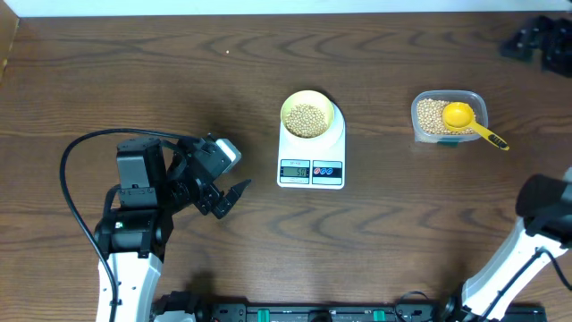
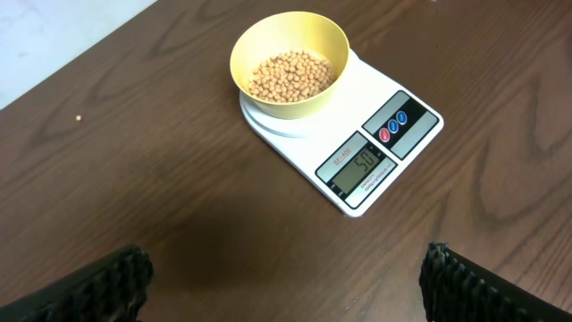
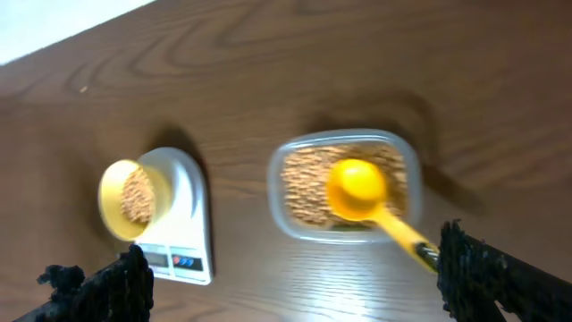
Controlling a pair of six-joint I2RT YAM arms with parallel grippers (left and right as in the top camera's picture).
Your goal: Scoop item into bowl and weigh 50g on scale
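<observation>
The pale yellow-green bowl stands on the white scale at the table's middle, part full of tan beans. The left wrist view shows the bowl, the beans and the scale with its display lit. The right wrist view shows the bowl and the scale too. My left gripper is open and empty, left of the scale. My right gripper is open and empty; in the overhead view it shows blurred at the top right corner.
A clear plastic tub of beans stands right of the scale, with a bright yellow scoop lying in it, handle toward the front right. In the right wrist view the tub and scoop are blurred. My right gripper is above the far right corner.
</observation>
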